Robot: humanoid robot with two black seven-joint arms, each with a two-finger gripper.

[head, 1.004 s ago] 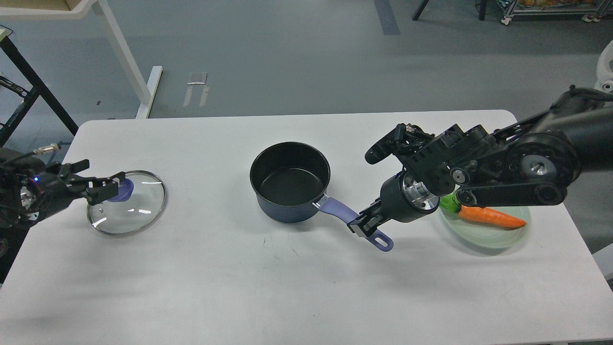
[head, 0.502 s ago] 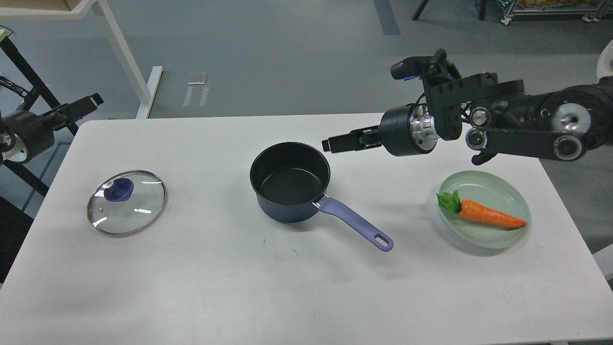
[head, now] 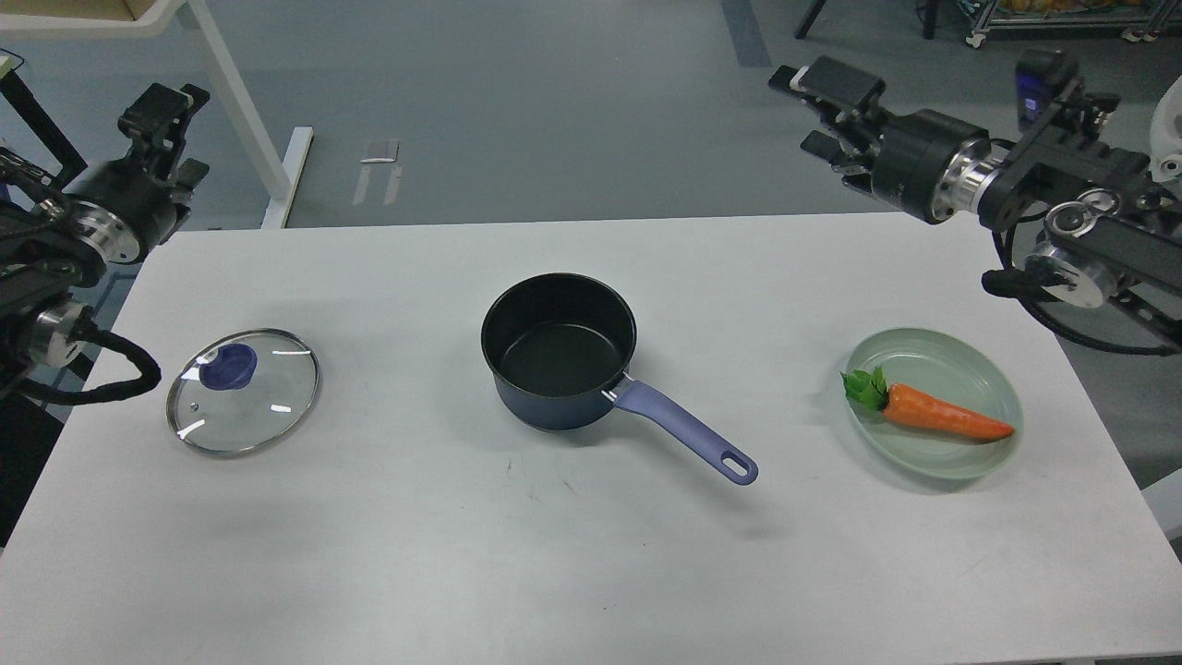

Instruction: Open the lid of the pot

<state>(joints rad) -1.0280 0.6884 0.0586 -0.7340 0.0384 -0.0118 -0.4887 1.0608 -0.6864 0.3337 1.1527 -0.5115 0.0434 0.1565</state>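
Observation:
The dark pot (head: 559,351) stands uncovered at the table's middle, its purple handle (head: 688,434) pointing to the front right. The glass lid (head: 243,390) with a blue knob (head: 229,366) lies flat on the table at the left, apart from the pot. My left gripper (head: 177,137) is raised beyond the table's far left corner, open and empty, well away from the lid. My right gripper (head: 817,113) is raised beyond the far right edge, open and empty, far from the pot handle.
A pale green plate (head: 1002,388) holding a carrot (head: 942,417) sits at the right of the white table (head: 591,554). A white table leg (head: 240,111) stands on the floor behind the left side.
My left gripper let go of the lid knob and rose to the far left. My right gripper left the pot handle and swung up and back to the far right.

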